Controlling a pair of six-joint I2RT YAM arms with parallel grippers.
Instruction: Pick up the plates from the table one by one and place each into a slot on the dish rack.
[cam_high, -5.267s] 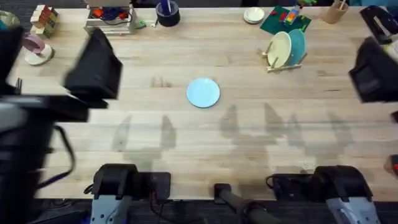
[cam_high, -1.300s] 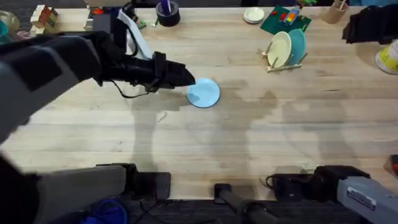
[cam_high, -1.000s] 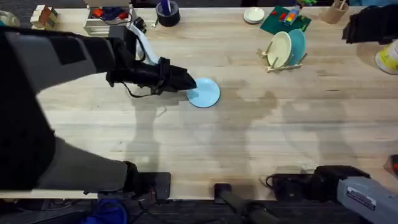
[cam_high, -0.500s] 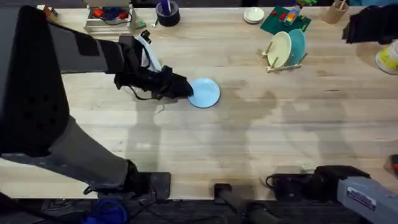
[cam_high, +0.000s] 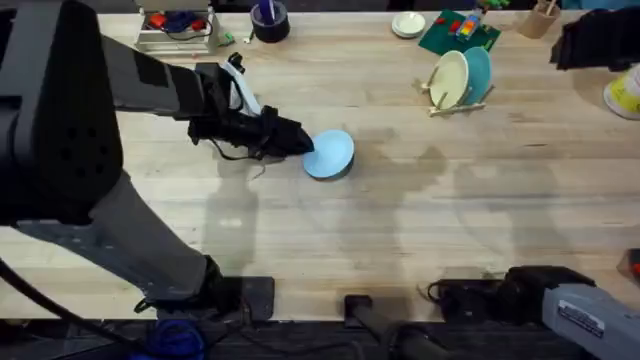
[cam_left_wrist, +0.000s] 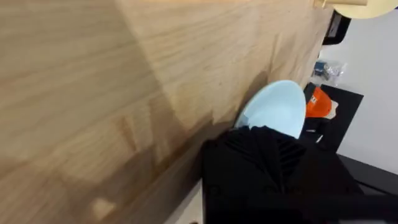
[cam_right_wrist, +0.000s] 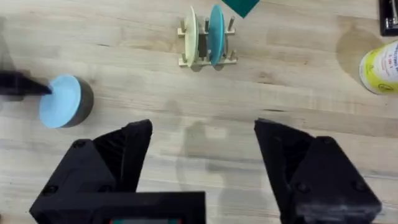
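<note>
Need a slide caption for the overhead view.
Left end effector at the pale-blue round plate; cream and teal plates already racked.

Overhead looks down; right wrist high; left wrist low, perhaps tilted.

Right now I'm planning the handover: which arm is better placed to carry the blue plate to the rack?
Left. The left gripper is already at the blue plate, its edge tilted up. The right gripper hangs open, away from it.
</note>
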